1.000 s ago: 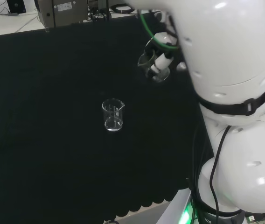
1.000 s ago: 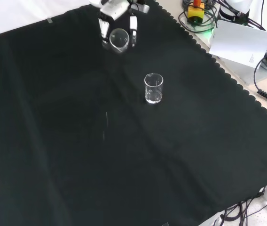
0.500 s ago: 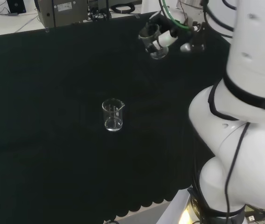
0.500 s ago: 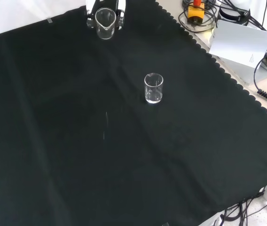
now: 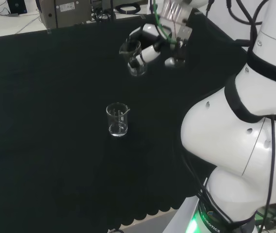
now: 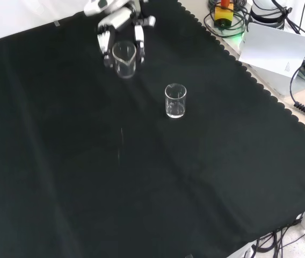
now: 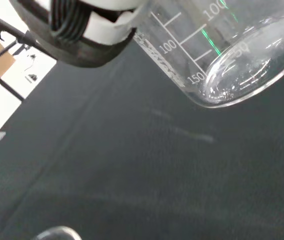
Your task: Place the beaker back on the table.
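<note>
I have the beaker (image 6: pixel 124 58) in the hand (image 6: pixel 119 24), fingers curled round its wall and pinching it on both sides. In the front view it hangs above the cloth (image 6: pixel 88 177), up and left of a second beaker (image 6: pixel 175 101) that stands upright on the cloth, well apart from mine. In the head view my beaker (image 5: pixel 134 58) is tilted, held clear of the cloth, with the hand (image 5: pixel 153 43) to its right.

From the wrist camera I see the glass wall with its printed scale and the rounded base (image 7: pixel 242 75), with bare cloth beyond it. It looks empty, though I can't be sure with clear glass.

My read: this is thin, stiff, light glass, slick under the fingers and quick to crack if it lands on an edge. The side wall is the right place to hold, as now. I need to level it first so the base meets the cloth flat, then lower gently and keep off the other beaker.
</note>
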### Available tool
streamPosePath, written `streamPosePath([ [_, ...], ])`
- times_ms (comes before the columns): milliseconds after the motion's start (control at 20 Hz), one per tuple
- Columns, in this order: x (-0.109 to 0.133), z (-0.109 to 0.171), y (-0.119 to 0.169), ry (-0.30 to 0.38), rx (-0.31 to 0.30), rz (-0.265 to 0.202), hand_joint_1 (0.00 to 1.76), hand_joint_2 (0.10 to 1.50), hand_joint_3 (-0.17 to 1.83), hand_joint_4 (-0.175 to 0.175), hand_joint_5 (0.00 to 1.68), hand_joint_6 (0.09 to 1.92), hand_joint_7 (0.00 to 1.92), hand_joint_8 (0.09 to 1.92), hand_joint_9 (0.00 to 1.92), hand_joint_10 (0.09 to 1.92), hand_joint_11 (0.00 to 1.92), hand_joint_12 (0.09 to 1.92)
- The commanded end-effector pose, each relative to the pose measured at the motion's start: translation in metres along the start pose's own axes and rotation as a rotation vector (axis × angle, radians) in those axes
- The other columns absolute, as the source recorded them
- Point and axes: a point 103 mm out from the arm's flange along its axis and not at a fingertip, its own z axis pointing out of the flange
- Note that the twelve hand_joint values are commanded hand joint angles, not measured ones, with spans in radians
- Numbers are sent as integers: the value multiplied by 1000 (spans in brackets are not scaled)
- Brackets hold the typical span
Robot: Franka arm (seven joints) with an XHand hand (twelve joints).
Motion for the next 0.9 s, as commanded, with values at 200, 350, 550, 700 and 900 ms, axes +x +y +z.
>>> streamPosePath([
  [200,-65,53,14,40,46,42,1534,1008,-175,-175,1237,563,1326,577,1628,87,1163,619],
  [350,-71,57,15,59,0,38,1534,1008,-175,-175,1238,562,1325,578,1627,87,1160,622],
  [550,-75,59,19,70,-35,30,1534,1009,-175,-175,1236,570,1322,588,1626,87,1156,626],
  [700,-77,62,23,73,-35,28,1533,1010,-175,-175,1234,576,1320,595,1626,87,1155,624],
  [900,-79,67,27,88,-37,29,1533,1010,-175,-175,1233,583,1317,602,1627,87,1152,621],
])
